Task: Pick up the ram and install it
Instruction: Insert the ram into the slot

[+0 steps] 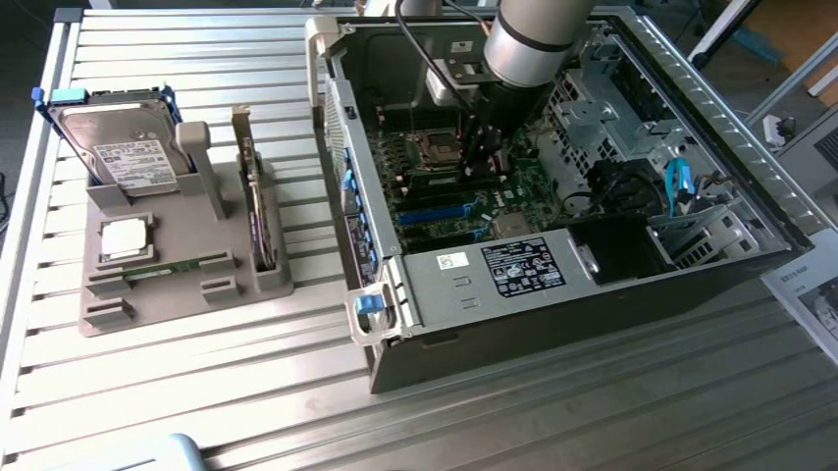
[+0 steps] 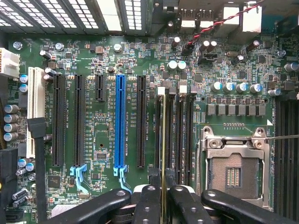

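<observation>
In the wrist view the ram shows edge-on as a thin yellow-green strip. It stands in line with one of the black memory slots on the motherboard, beside the open CPU socket. My gripper is shut on the ram, one black finger on each side of the strip. I cannot tell whether the ram is seated in the slot or just above it. In the exterior view the arm reaches down into the open computer case, with the gripper low over the board.
At the exterior view's left a grey holder carries a hard drive, a silver CPU chip, an upright expansion card and another green stick. Long expansion slots and capacitors surround the memory slots.
</observation>
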Available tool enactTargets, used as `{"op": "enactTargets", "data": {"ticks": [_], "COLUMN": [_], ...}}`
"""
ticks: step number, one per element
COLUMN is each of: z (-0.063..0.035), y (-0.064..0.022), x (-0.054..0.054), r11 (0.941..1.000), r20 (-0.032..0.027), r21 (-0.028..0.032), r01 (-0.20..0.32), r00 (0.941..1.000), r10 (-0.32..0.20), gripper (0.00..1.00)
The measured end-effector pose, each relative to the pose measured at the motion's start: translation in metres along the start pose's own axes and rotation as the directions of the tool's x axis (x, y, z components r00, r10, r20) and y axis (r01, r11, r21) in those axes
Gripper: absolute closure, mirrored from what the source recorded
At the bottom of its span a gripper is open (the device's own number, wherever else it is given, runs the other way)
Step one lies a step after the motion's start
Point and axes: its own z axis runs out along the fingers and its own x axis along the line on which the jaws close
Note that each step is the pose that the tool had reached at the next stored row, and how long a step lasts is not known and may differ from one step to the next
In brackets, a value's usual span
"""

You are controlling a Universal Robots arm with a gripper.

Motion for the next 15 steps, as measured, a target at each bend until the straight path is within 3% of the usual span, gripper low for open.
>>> {"op": "enactTargets", "data": {"ticks": [15], "z": [-0.0016], "y": [-0.0001], "x": [0.0], "r11": [1.0], "r20": [-0.0009], "r21": [-0.0005], "r01": [0.005], "r00": [1.0], "r10": [-0.005], "gripper": [0.86]}}
